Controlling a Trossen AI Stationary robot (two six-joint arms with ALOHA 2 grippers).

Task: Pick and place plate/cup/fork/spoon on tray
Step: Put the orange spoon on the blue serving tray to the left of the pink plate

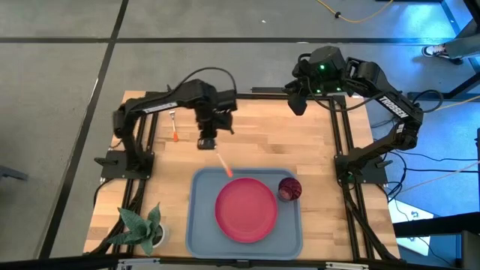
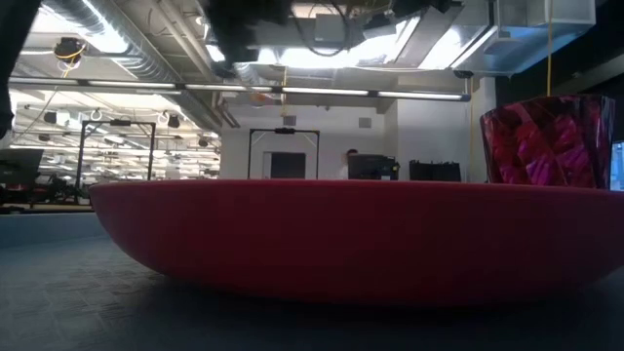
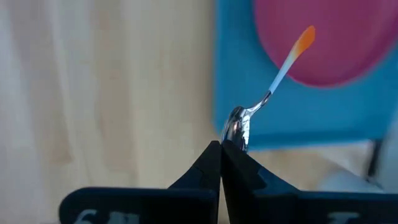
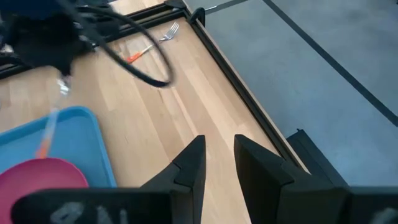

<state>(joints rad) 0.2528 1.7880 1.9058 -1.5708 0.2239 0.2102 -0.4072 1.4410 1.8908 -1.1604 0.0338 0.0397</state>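
On the near half of the table (image 1: 300, 150) lies the tray (image 1: 196, 225), already carrying the plate (image 1: 246, 209) at its centre and the cup (image 1: 289, 188) just beside it, so space is left along the rim for cutlery. Above the tray's far edge the left gripper (image 3: 221, 149) is clamped on the spoon (image 3: 267, 81) by its bowl, handle slanting down toward the plate, probably for release there. Off at the table's far left the fork (image 1: 174, 126) waits. At the far right corner, the right gripper (image 4: 219, 158) hangs parted, holding nothing.

Left gripper (image 1: 207, 142) clamped shut, arm reaching toward centre — right gripper (image 1: 298, 103) parted, arm folded back, raised
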